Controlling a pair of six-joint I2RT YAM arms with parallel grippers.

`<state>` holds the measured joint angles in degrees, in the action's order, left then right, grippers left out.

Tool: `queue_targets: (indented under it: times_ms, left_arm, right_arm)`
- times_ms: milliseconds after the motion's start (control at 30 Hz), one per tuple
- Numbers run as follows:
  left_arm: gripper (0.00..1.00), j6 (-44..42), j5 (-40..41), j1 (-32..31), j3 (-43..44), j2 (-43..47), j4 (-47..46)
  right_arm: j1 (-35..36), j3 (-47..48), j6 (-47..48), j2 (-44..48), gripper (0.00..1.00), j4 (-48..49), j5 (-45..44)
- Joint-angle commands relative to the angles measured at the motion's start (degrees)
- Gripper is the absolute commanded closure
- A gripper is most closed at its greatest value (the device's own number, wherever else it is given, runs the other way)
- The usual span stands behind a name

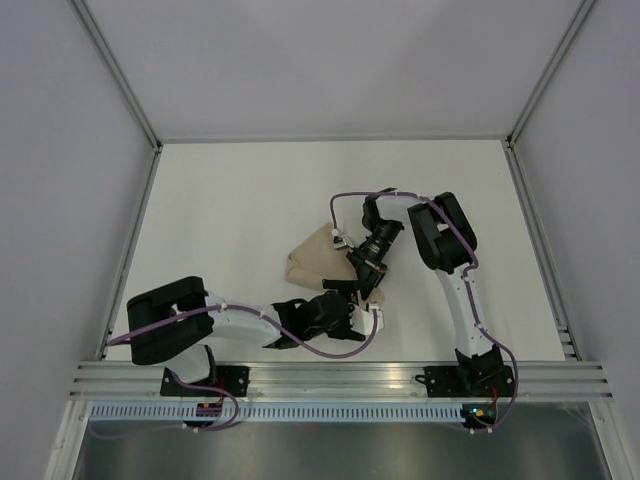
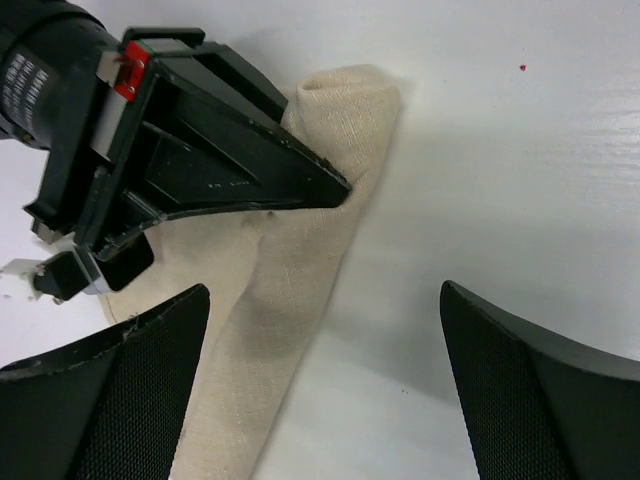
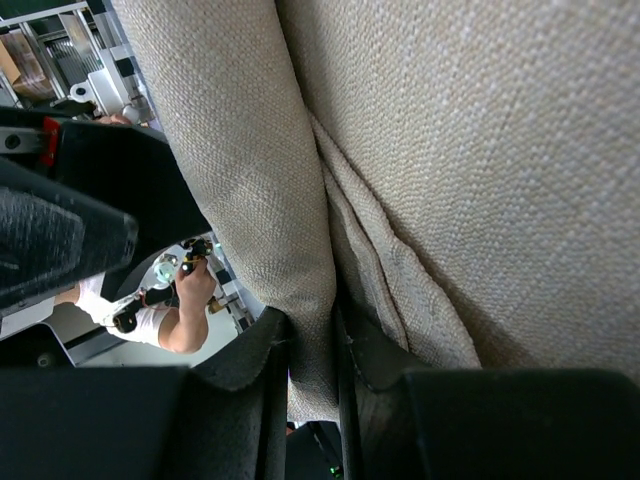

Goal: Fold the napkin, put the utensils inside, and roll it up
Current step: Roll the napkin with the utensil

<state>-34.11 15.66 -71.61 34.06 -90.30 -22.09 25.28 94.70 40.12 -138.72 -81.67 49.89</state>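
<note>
The beige napkin [image 1: 315, 258] lies crumpled and partly folded at the middle of the white table. My right gripper [image 1: 366, 278] is at its near right corner, shut on a fold of the cloth [image 3: 300, 200], pinched between both fingers [image 3: 260, 370]. In the left wrist view the right gripper [image 2: 335, 190] presses into the napkin [image 2: 290, 270]. My left gripper [image 1: 352, 318] is just in front of it, wide open and empty [image 2: 322, 330], its left finger [image 2: 120, 400] over the napkin's edge. No utensils are in view.
The white table [image 1: 240, 210] is bounded by white walls with metal posts at the sides and back. An aluminium rail [image 1: 330, 378] carrying both arm bases runs along the near edge. A small red speck [image 2: 522, 68] marks the table.
</note>
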Motion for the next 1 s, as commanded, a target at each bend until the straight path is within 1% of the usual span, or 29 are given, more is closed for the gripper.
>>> queue_targets:
  times_ms: [0,133,200,300,333,400,433,500,533,600,633,700,800,833,900,933,967]
  left_arm:
    - [0.0,-0.26,0.07,1.56,0.47,-1.72,-0.68]
    - [0.0,-1.22,-0.19,2.62,1.0,-1.63,-1.21]
    - [0.0,-1.49,-1.68,3.85,1.79,-1.89,-0.06]
    - [0.05,-1.05,-5.27,5.87,3.46,-3.12,2.3]
    - [0.11,-0.96,-6.16,6.66,3.99,-3.73,2.75]
    - [0.19,-0.26,-8.79,7.45,4.87,-4.35,4.76]
    - [0.27,0.09,-9.5,8.24,5.83,-5.31,5.64]
    - [0.36,0.8,-11.08,8.68,6.71,-6.64,8.01]
    - [0.43,1.15,-11.7,8.95,7.41,-7.86,8.63]
    - [0.51,1.59,-13.28,9.04,8.21,-8.75,9.78]
    - [0.57,2.02,-13.9,9.12,8.73,-9.27,10.91]
    - [0.63,2.55,-15.22,9.21,9.44,-10.59,11.97]
    - [0.77,3.34,-17.77,9.74,10.76,-12.0,14.43]
    - [0.86,3.52,-18.2,10.0,11.46,-12.35,15.48]
    - [0.98,4.14,-19.52,10.18,12.25,-13.49,16.81]
    - [0.98,4.31,-20.05,10.44,12.86,-13.76,17.25]
    - [0.98,4.4,-20.58,10.53,13.04,-14.02,18.12]
  right_arm:
    - [-1.28,0.05,2.68,-4.2,0.79,13.38,-16.4]
    - [-1.2,-0.56,2.6,-4.46,0.8,14.16,-16.84]
    - [-1.37,-0.74,2.68,-4.46,0.8,14.17,-17.02]
    - [-1.46,-0.65,2.68,-4.63,0.8,14.26,-17.02]
    - [-1.46,-0.65,2.68,-4.46,0.8,14.17,-17.02]
    - [-1.55,-0.48,2.68,-4.46,0.8,14.17,-17.02]
    - [-1.55,-0.3,2.68,-4.46,0.8,13.91,-17.02]
    - [-1.72,0.05,2.69,-4.55,0.8,13.64,-17.1]
    - [-1.72,0.14,2.77,-4.55,0.8,13.64,-17.02]
    - [-1.72,0.23,2.95,-4.55,0.8,13.47,-16.84]
    - [-1.72,0.23,2.95,-4.55,0.8,13.38,-16.67]
    - [-1.72,0.05,3.04,-4.55,0.8,13.38,-16.58]
    - [-1.72,-0.21,3.12,-4.2,0.78,13.73,-16.49]
    - [-1.81,-0.39,3.12,-3.76,0.78,13.9,-16.4]
    - [-1.9,-0.56,3.12,-2.88,0.75,13.99,-15.96]
    - [-1.99,-0.56,3.12,-2.53,0.73,13.99,-15.7]
    - [-1.99,-0.56,3.04,-2.09,0.69,13.91,-15.44]
